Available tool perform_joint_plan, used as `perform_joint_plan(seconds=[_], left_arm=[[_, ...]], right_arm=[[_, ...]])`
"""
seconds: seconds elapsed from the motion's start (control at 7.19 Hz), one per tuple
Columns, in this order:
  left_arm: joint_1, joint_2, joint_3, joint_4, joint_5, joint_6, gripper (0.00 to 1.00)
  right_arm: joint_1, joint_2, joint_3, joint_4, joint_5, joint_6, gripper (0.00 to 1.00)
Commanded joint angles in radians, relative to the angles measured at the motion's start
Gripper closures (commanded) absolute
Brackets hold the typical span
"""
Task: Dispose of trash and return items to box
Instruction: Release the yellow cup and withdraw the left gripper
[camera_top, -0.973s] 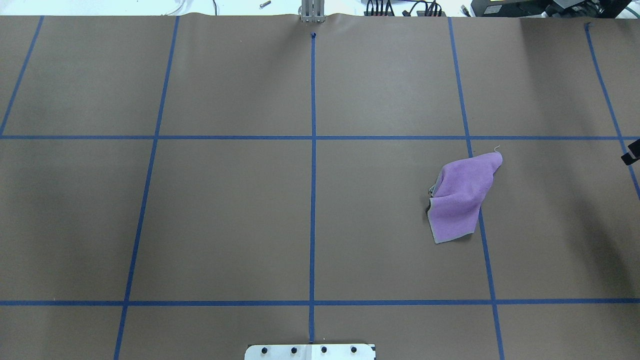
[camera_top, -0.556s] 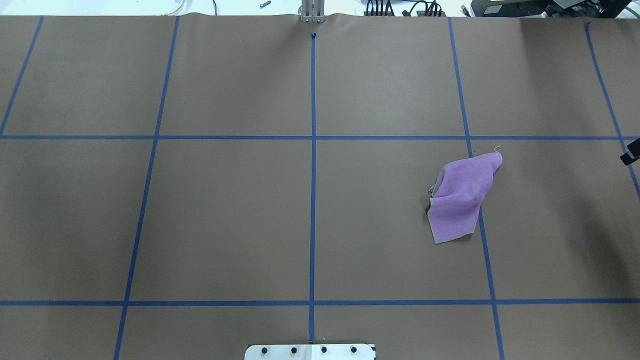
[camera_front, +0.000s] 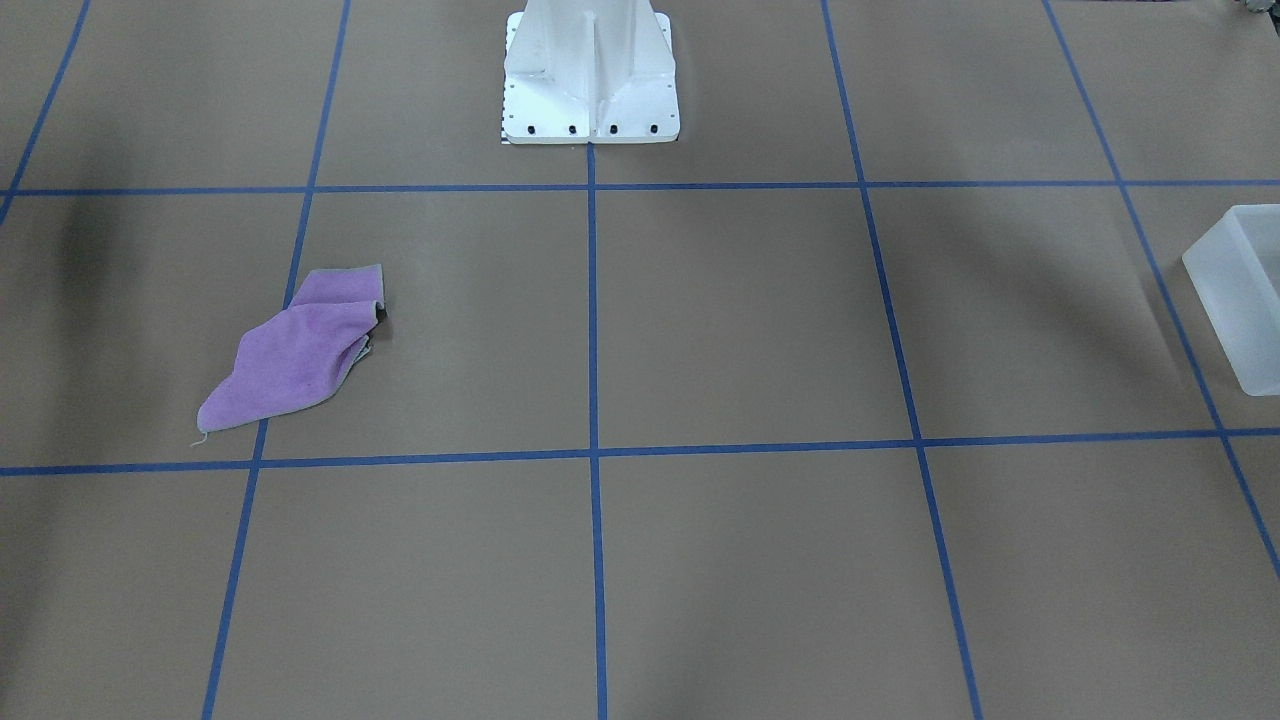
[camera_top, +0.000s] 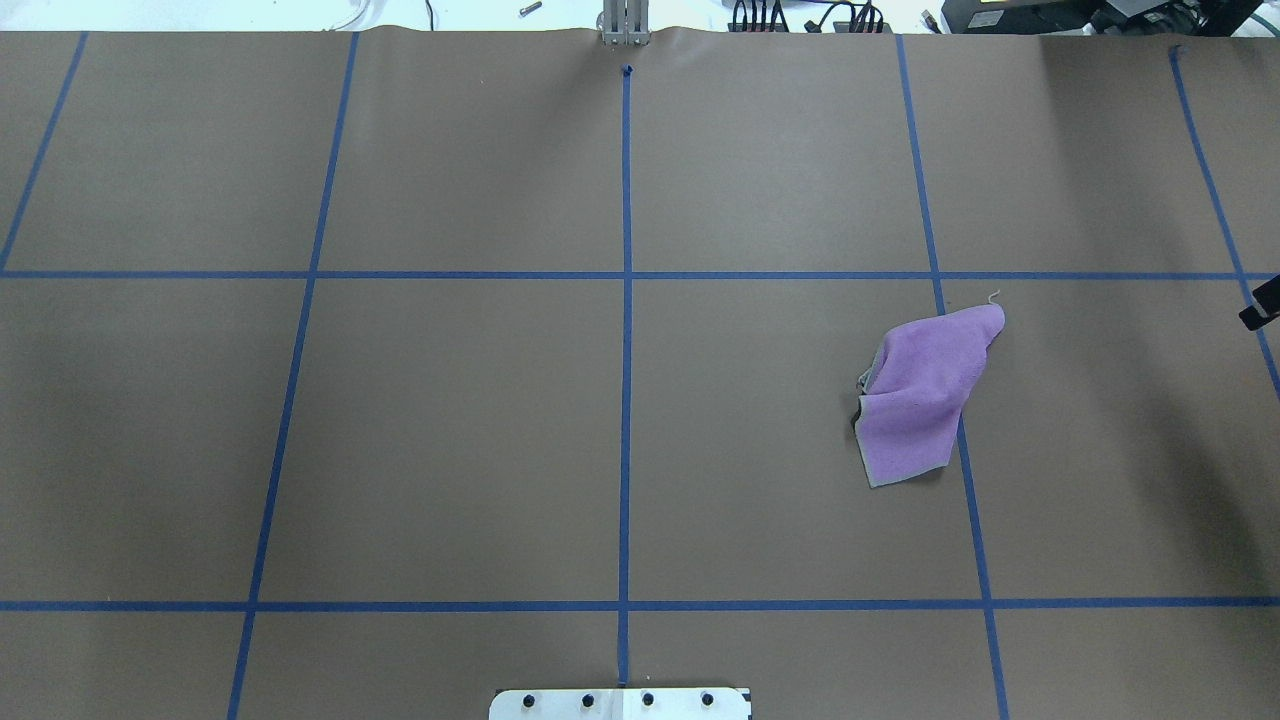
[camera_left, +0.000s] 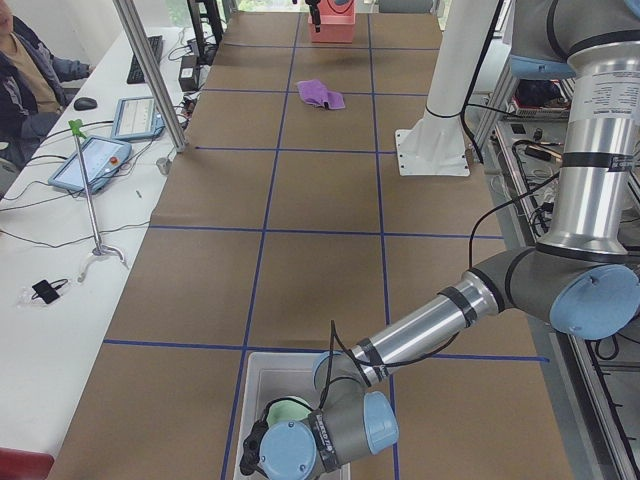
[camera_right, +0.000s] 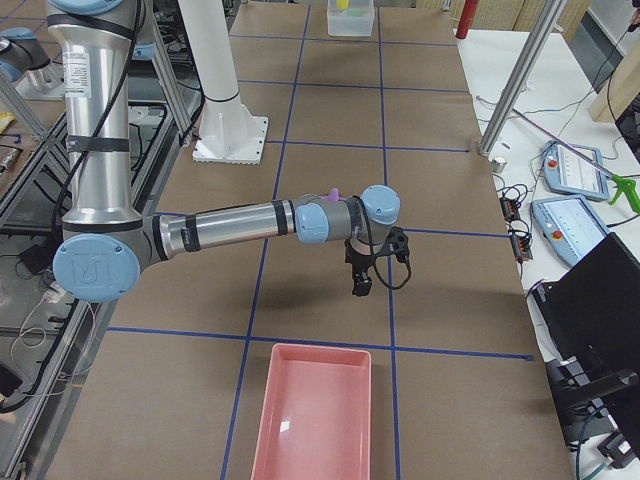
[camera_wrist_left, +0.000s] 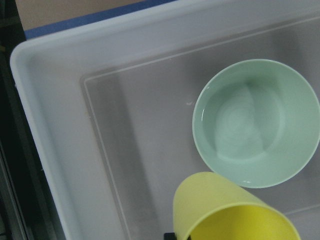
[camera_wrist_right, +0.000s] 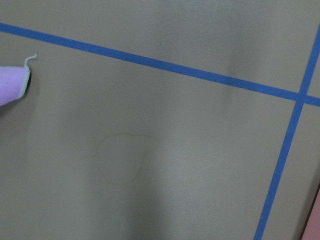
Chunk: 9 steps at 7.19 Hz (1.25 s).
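My left gripper (camera_left: 256, 440) hangs over the box (camera_wrist_left: 55, 125); its jaws are clamped. The yellow cup (camera_wrist_left: 230, 215) tilts close under my wrist camera, above the box floor where the green bowl (camera_wrist_left: 256, 122) rests. My right gripper (camera_right: 362, 275), wide open, hovers near the purple cloth (camera_top: 925, 395), which hasn't shifted in the last second. I judge both items nearly returned.

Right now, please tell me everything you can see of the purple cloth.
The purple cloth looks like soft microfibre with a pale grey hem and a loose thread at one corner. It lies limp and partly folded over itself on the brown table, on the robot's right side, across a blue tape line. Nothing else touches it.
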Motion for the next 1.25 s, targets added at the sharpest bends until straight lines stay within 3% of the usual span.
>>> perform_joint_plan(seconds=[0.0,0.28,0.56,0.7,0.97,1.11], left_arm=[[-0.003,-0.067,0.148,-0.073,0.000,0.004,1.00],[-0.003,-0.078,0.154,-0.069,-0.001,0.002,1.00],[-0.003,-0.078,0.159,-0.067,-0.003,-0.001,0.51],[-0.003,-0.078,0.157,-0.063,-0.006,-0.001,0.39],[-0.033,-0.119,0.130,0.022,-0.064,0.001,0.31],[-0.053,-0.139,0.030,0.164,-0.076,-0.001,0.31]], right_arm=[[0.000,0.000,0.000,0.001,0.000,0.000,0.00],[0.000,0.001,0.002,0.000,0.000,0.002,0.00],[0.000,0.001,0.002,0.001,0.000,0.002,0.00],[0.000,0.001,0.002,0.000,0.000,0.002,0.00],[0.000,0.007,0.006,0.001,0.000,0.018,0.00],[0.000,0.007,0.010,0.000,0.000,0.020,0.00]])
